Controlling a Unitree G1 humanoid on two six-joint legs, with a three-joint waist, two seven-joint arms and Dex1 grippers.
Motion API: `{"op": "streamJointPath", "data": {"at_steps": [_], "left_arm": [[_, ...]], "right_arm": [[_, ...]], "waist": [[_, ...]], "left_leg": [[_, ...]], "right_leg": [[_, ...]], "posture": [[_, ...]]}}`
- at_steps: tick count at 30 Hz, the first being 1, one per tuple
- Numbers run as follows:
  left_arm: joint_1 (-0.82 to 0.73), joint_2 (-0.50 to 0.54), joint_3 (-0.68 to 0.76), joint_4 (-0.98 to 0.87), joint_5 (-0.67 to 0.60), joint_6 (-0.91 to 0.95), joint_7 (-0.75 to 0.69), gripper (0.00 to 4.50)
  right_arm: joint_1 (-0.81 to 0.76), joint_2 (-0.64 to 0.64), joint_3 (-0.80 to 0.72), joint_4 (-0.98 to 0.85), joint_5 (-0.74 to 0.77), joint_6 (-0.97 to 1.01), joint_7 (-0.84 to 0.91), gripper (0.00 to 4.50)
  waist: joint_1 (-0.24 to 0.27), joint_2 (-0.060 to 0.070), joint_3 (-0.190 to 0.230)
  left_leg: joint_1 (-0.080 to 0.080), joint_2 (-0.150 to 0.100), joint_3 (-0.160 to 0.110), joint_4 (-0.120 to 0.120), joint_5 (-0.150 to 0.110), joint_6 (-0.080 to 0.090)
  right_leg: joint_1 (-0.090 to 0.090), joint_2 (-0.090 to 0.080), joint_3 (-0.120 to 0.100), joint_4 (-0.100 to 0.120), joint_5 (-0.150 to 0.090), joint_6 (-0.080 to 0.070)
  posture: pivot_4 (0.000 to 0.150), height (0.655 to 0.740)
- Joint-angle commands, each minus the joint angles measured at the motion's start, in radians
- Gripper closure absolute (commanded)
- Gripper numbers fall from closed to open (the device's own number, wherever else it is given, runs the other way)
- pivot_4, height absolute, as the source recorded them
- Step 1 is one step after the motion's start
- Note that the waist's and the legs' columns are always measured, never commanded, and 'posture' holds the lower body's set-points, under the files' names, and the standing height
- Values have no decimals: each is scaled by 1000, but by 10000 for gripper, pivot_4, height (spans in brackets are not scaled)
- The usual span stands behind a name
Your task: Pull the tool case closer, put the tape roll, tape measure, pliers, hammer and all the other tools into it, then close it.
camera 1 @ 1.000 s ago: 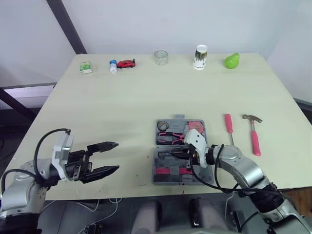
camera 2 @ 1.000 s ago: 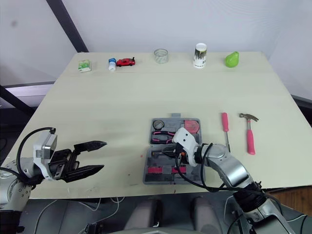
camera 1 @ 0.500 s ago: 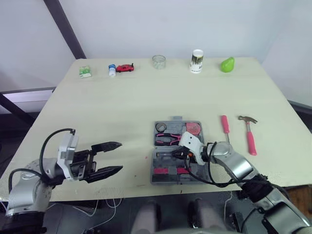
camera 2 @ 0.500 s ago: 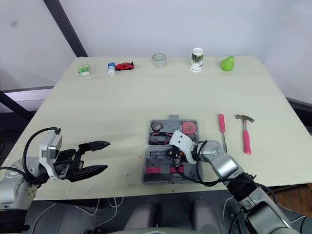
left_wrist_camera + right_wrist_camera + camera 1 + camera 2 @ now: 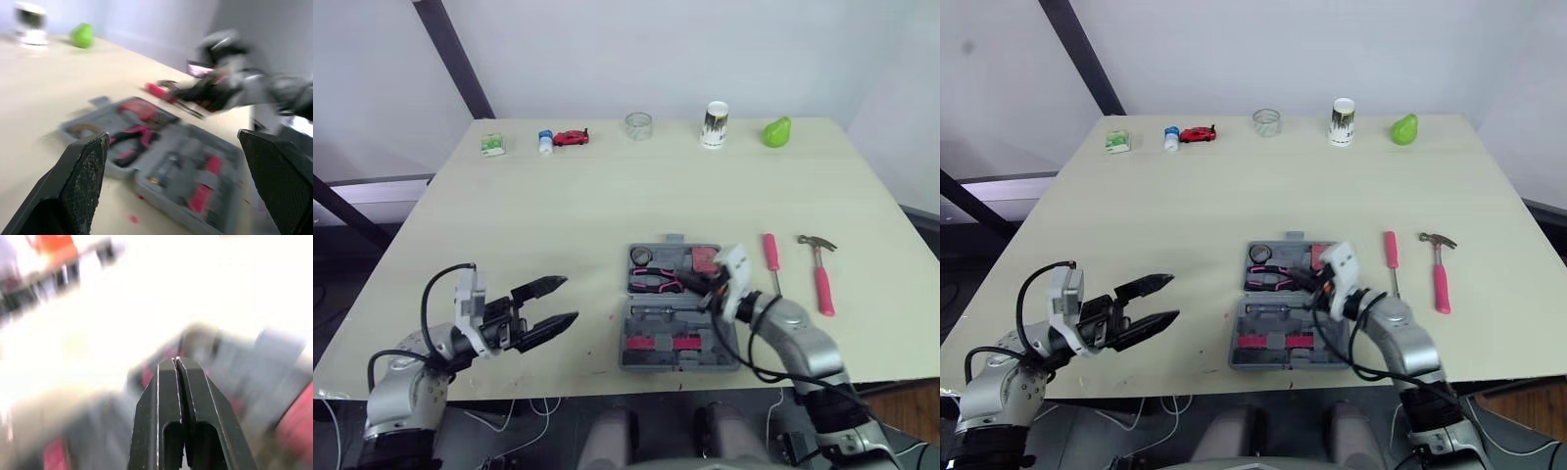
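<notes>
Since the preceding second, the right gripper (image 5: 177,362) has withdrawn from above the near half of the tool case (image 5: 636,360) to above its far half, over the end of the pliers. Its fingers are pressed together and hold nothing. We judge that one placement is complete and that the arm is clearing toward the tools still outside. The left gripper (image 5: 564,301) hovers over the table (image 5: 558,215) to the left of the case, fingers spread and empty. The case lies open near the table's front edge. We count one case. In its far half are one tape roll (image 5: 641,257), one pair of pliers (image 5: 656,284) and one tape measure. On the table right of the case lie one screwdriver (image 5: 770,253) and one hammer (image 5: 822,279), near each other but apart. Two tools therefore remain to load before closing. A row of six small objects (image 5: 637,124) lines the far edge.
</notes>
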Motion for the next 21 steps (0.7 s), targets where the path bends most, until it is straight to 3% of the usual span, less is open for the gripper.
{"op": "streamJointPath", "data": {"at_steps": [1,3,6,8,9,10,11,14,21], "left_arm": [[-23,-25,0,-46,3,14,83,0],[-20,-30,-19,-45,31,5,97,0],[1,-28,-33,-43,53,4,113,0],[23,-18,-32,-27,66,-13,95,0],[36,-12,-25,-10,73,-24,88,0],[48,-5,-19,7,81,-34,79,0],[56,0,-11,22,84,-37,77,0],[64,11,5,23,80,-20,101,0],[46,24,-15,-41,89,45,177,0]], "right_arm": [[87,-62,-87,-127,45,9,-13,44356],[162,-99,-149,-165,68,6,-18,44356],[312,-166,-244,-219,87,-45,23,36557],[427,-204,-305,-233,97,-85,76,26125],[497,-219,-354,-233,101,-112,103,23618],[563,-229,-403,-230,106,-133,126,17727],[619,-236,-446,-225,108,-158,142,15481],[743,-245,-543,-216,130,-208,180,2893],[820,-232,-593,-113,111,-301,211,1335]], "waist": [[9,0,0],[16,0,0],[15,0,1],[11,0,1],[10,0,1],[11,1,1],[12,0,2],[14,1,2],[13,-1,3]], "left_leg": [[0,0,0,0,0,0],[-1,-1,-1,-1,0,0],[-2,-2,1,-2,0,0],[-2,-2,1,-2,0,0],[-2,-2,1,-2,0,0],[-1,-2,2,-3,0,0],[-1,-2,2,-3,0,0],[0,-1,3,-5,0,0],[2,0,5,-5,0,0]], "right_leg": [[0,0,0,0,0,0],[0,-2,-1,-1,0,0],[-1,-2,0,-2,0,1],[-1,-2,0,-3,-1,1],[-1,-2,0,-3,-1,0],[-1,-1,1,-3,-2,-1],[-1,-1,1,-3,-2,-2],[-1,-1,1,-3,-3,-2],[-1,-4,3,-4,-6,1]], "posture": [[1500,7400],[1500,7400],[1500,7400],[1500,7400],[1500,7400],[1500,7400],[1500,7400],[1500,7400],[1500,7400]]}}
